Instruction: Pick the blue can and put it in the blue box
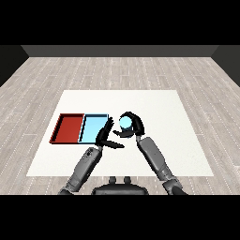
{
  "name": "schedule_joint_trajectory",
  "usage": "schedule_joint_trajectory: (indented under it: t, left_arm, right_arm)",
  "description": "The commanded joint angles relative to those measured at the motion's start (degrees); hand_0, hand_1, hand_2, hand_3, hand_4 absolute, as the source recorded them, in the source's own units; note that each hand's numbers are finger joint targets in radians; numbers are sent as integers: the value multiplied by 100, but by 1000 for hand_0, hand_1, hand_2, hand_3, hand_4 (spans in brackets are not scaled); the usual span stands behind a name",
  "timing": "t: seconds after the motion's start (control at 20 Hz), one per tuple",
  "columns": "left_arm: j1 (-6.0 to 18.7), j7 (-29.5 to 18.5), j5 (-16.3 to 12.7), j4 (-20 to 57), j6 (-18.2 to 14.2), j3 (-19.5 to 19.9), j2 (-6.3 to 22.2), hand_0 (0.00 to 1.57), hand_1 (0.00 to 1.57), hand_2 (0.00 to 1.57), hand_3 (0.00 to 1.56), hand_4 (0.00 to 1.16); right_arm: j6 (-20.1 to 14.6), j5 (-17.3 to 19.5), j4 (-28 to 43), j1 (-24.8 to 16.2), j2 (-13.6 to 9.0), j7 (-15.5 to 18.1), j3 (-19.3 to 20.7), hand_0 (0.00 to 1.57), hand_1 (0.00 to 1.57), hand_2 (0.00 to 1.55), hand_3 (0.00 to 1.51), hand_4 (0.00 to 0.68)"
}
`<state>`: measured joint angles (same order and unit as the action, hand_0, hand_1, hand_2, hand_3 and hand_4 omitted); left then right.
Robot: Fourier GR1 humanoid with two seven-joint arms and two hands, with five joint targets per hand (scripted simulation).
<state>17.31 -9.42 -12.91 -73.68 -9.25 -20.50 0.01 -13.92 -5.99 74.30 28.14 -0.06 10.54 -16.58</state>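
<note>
Carrying is the step in hand, as I judge it: the right hand (pixel 133 124) has its fingers and thumb curled round the blue can (pixel 125 122), whose pale round top faces the view, and the can sits just to the right of the light blue tray (pixel 94 127), not yet over it. Whether the can is lifted off the white surface (pixel 178 140) or resting on it I cannot tell from this view. The next move calls for a short travel leftward until the can is at the open left hand, then a handing over to it. What waits to take the can is the left hand (pixel 105 136): it is open, fingers straight and spread, thumb out toward the right, and it lies over the blue tray's right edge, between the can and the tray. It seems likely to move in toward the can to take it. The red tray (pixel 68 128) lies touching the blue one on its left, beyond the goal, so it should not matter unless the can overshoots.
</note>
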Motion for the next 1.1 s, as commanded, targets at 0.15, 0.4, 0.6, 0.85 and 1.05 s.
schedule_joint_trajectory:
  t: [0.15,0.4,0.6,0.85,1.05]
  left_arm:
    - [215,249,-287,-31,-371,-368,-1,0,0,0,0,0]
    - [-59,-334,-210,198,-475,-569,0,0,0,0,0,0]
    - [218,-395,-330,419,-261,-511,0,0,0,0,0,0]
    - [193,-518,-384,607,-461,-630,0,0,0,0,0,0]
    - [379,-162,-223,367,-29,-126,0,0,0,0,0,0]
  right_arm:
    - [-96,130,507,-274,6,-196,-391,1440,1440,1464,1421,612]
    - [82,71,379,22,6,-179,-162,1434,1434,1459,1418,626]
    - [8,-78,-36,86,6,98,-226,1429,1429,1467,1424,616]
    - [-167,-197,174,-375,6,324,-807,1479,1479,1465,1415,598]
    - [-117,-284,-183,279,6,148,-560,1463,1463,1463,1412,580]
